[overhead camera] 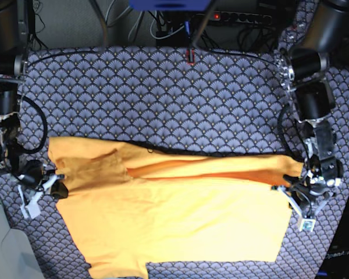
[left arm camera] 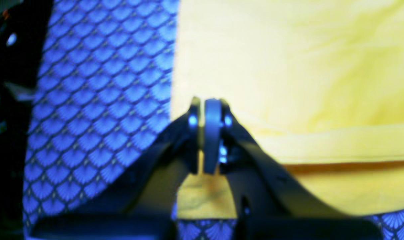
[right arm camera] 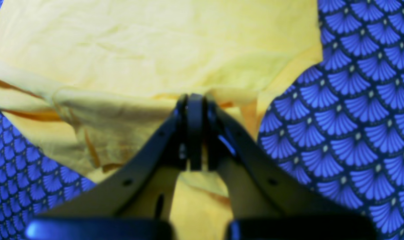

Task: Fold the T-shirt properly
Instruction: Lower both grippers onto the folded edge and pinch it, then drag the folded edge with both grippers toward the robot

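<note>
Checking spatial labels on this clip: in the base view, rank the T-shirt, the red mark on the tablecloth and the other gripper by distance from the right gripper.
1. T-shirt, pinched at its edge by the right gripper.
2. Red mark, top centre of the tablecloth.
3. Left gripper, opposite end of the shirt.

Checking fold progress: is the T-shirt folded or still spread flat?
Partly folded. The T-shirt has its top edge doubled over along a crease, with each shut gripper pinching an end: left gripper, right gripper.
</note>
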